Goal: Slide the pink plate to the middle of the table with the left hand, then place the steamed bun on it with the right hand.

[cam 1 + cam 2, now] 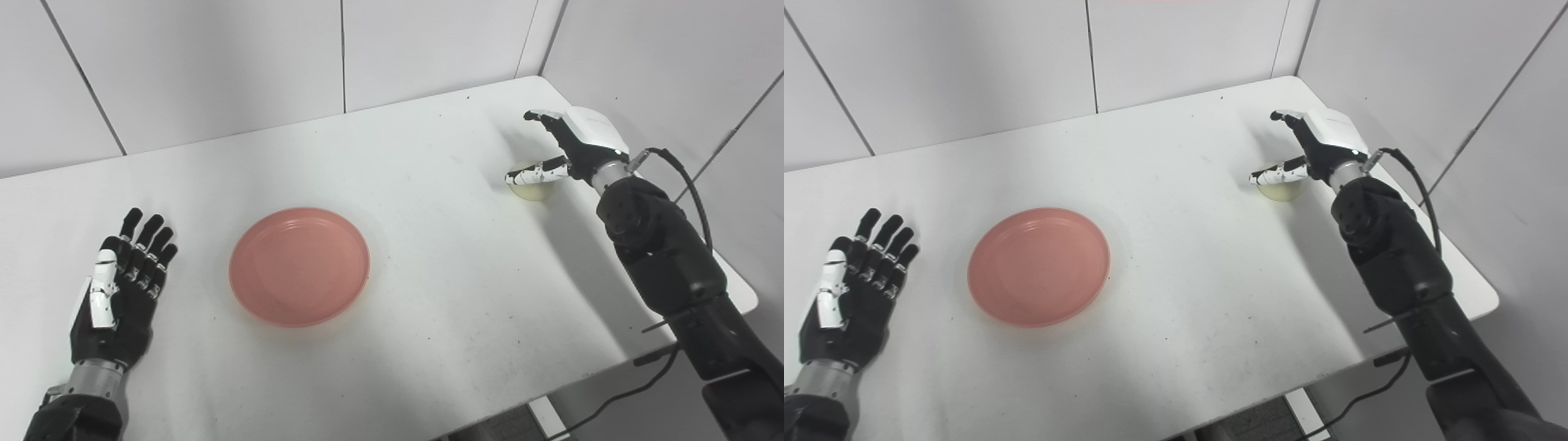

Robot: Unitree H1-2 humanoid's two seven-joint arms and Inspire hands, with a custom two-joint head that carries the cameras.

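Plate: I see the round pink plastic plate (299, 266) lying near the middle of the white table (429, 318), empty.
Left hand (119, 288): flat, palm up, fingers apart, holding nothing, at the plate's 9 o'clock, clear of it.
Bun: the pale round steamed bun (534, 190) sits at the plate's 2 o'clock, well apart.
Right hand (569, 147): spread over the bun, thumb across its top; I judge it not yet clamped.
Key relation: the bun lies right under my right hand, which is far nearer; the plate waits at its 8 o'clock.
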